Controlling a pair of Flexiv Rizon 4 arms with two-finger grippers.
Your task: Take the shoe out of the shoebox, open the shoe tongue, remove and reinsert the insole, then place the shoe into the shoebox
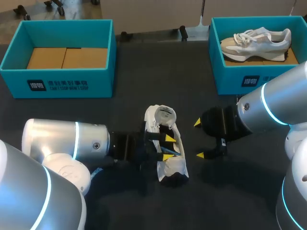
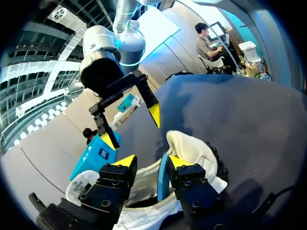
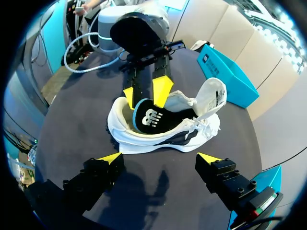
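The head camera looks steeply down from above and behind onto the worktop [image 1: 120,115], the shoe [image 1: 163,115] at its frame's lower centre. The wrist cameras sit close behind the left hand [image 2: 151,161] and right hand [image 3: 159,157], facing each other across that shared shoe.

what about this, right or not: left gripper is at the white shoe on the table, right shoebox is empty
Not empty: the head view shows a pale shoe in the right shoebox. The left gripper is indeed at the white shoe.
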